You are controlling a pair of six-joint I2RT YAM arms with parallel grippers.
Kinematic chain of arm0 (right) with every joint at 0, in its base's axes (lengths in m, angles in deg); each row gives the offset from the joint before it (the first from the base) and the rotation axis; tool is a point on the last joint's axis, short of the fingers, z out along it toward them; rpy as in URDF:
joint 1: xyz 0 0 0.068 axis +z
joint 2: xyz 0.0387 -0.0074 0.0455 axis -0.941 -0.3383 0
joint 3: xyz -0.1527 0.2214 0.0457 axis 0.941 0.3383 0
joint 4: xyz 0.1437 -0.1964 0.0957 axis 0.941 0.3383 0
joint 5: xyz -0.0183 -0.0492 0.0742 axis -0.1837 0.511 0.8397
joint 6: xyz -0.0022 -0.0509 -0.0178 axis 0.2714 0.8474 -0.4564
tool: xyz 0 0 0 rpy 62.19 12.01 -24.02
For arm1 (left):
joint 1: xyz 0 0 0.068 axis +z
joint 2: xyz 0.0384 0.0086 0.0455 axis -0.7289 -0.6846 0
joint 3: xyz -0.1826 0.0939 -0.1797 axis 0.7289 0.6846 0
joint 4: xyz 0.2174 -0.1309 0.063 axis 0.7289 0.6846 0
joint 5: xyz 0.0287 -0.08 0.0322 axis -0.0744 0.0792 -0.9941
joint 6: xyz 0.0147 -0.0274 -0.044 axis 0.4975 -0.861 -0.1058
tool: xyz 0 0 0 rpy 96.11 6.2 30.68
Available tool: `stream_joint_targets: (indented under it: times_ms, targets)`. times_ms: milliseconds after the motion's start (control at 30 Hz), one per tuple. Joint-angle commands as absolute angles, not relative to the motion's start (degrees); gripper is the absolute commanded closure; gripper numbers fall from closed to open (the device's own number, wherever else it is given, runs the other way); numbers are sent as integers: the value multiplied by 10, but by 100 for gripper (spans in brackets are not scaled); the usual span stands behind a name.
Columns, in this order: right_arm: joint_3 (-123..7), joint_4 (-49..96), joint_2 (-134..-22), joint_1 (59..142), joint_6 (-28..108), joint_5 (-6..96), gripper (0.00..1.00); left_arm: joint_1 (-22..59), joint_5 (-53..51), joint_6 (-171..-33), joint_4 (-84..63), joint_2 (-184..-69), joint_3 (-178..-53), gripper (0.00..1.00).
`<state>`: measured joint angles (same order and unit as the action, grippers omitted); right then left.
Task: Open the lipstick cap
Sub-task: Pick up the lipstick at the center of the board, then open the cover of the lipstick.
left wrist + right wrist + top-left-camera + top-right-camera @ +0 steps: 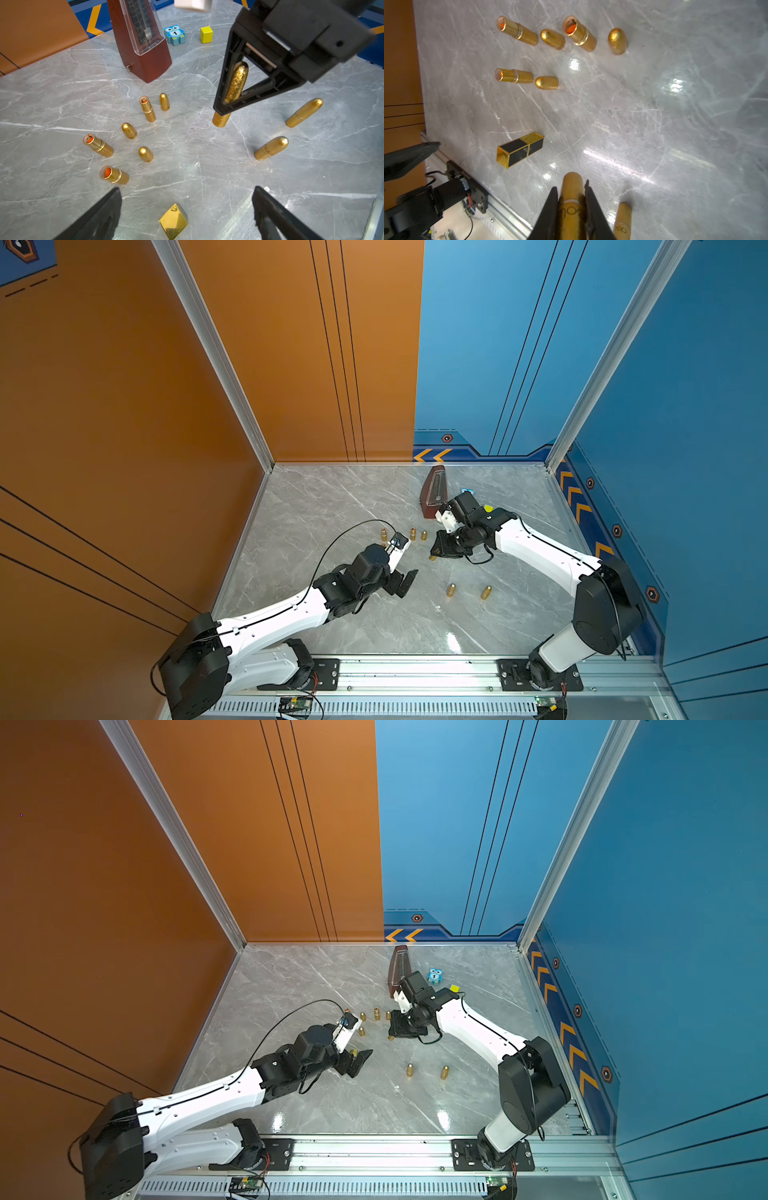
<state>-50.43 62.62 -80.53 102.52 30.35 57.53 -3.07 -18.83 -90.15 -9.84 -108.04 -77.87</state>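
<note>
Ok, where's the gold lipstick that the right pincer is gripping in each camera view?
Top view: gold lipstick peeks out under the right pincer, mid-table.
Top view: the lipstick, same spot.
Left wrist: upper right, inside the pincer.
Right wrist: bottom centre, clamped.
Shared landmark: the cluster of uncapped tubes and loose caps.

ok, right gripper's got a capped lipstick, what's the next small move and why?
Probably swing the left gripper over to the base end of the held gold lipstick. The right gripper is shut around the cap side, the base pokes out past its fingertips, and the left is open and empty.
</note>
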Motion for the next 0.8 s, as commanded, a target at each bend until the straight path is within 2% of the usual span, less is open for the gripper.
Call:
stream_joint_targets:
  times_ms: [0, 133, 200, 700, 767]
  targets:
    - [-519, 658, -777, 1033, 313, 665, 81, -25, -131, -871, -128, -1084, -769, 2]
    - [-524, 665, -767, 1045, 304, 695, 81, -24, -84, -864, -144, -1097, -774, 11]
    - [-526, 665, -762, 1054, 302, 706, 81, -24, -70, -860, -155, -1106, -777, 20]
    - [-524, 646, -752, 1075, 281, 728, 80, -23, -46, -879, -205, -1126, -774, 69]
    - [-522, 638, -751, 1074, 276, 727, 80, -23, -47, -881, -205, -1126, -773, 72]
